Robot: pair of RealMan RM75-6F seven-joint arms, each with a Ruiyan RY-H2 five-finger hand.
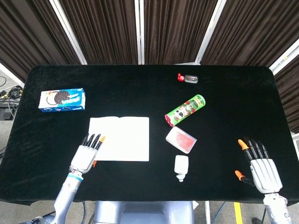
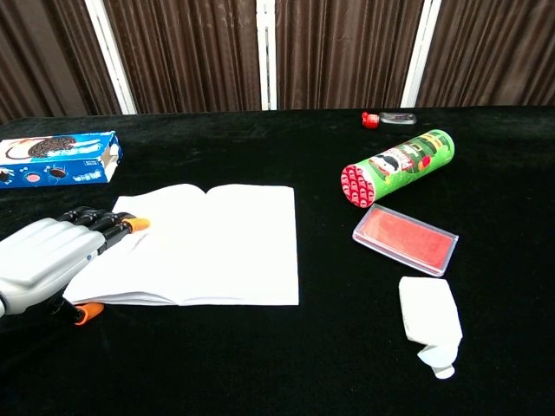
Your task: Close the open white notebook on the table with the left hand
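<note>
In the head view, the white notebook [image 1: 120, 138] lies open at lower centre-left of the black surface [image 1: 117, 88]. The left hand [image 1: 86, 155], at its lower left corner, has fingers extended and slightly apart, tips over the left page, holding nothing. The right hand [image 1: 260, 165] rests at lower right, fingers spread and empty.

In the chest view, the left hand [image 2: 48, 260] lies on the notebook's [image 2: 208, 244] left edge at frame left, orange fingertips [image 2: 134, 225] touching the page. A cookie box [image 2: 56, 158] sits upper left.
</note>
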